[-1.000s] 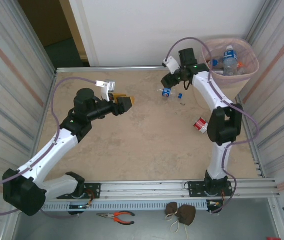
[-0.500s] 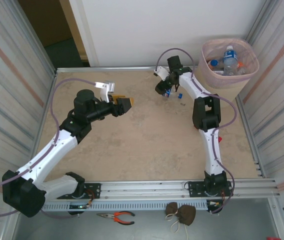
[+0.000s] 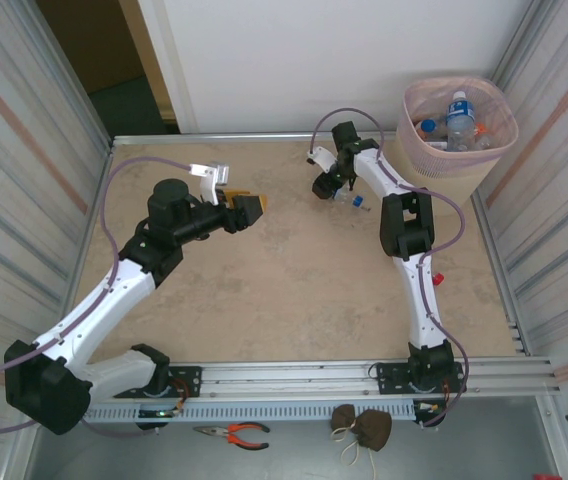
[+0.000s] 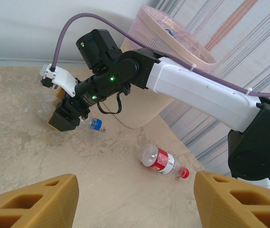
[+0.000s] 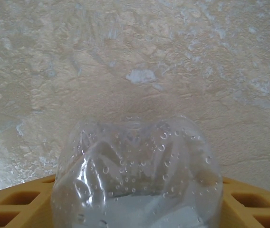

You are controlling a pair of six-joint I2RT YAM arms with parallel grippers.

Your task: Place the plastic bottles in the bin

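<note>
Grasping | right hand [image 3: 327, 187] closing on clear bottle [image 5: 137, 175], upper centre of tabletop [image 3: 294, 290]; left hand [image 3: 248, 208] open, empty | next: lift, carry to bin [image 3: 456, 158] upper right, release above rim.

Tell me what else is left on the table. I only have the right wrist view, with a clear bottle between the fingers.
Observer: One more. A red-labelled bottle lies on its side near the right arm.
Operator: Where's the bin from here?
Observer: The bin stands at the far right corner, to the right of the right gripper, with bottles already inside.
Operator: Left arm in the way?
Observer: No. The left gripper hovers open and empty, well left of the right gripper.
</note>
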